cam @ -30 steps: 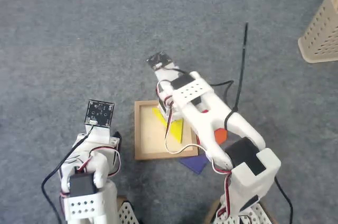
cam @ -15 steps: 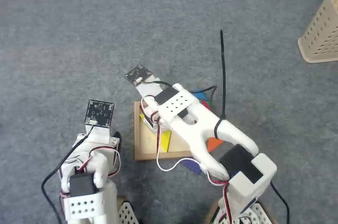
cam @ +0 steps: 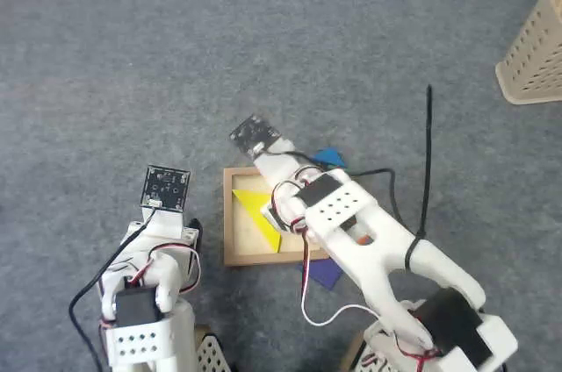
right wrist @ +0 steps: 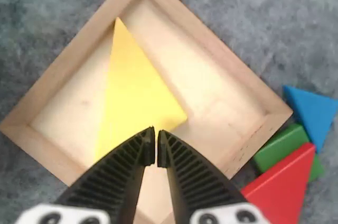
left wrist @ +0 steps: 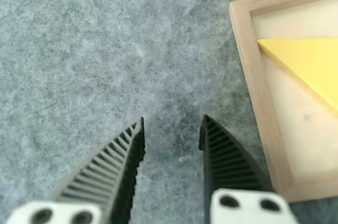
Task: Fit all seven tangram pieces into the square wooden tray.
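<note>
No legible text, labels, numbers or signs anywhere.

The left arm and right arm have white shells, black motors, perforated plates and black, red and white cables. The left end effector and right end effector carry black ribbed fingers.

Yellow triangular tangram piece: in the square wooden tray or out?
In. The yellow triangular piece lies flat on the floor of the square wooden tray, inside its rim, in both wrist views.
</note>
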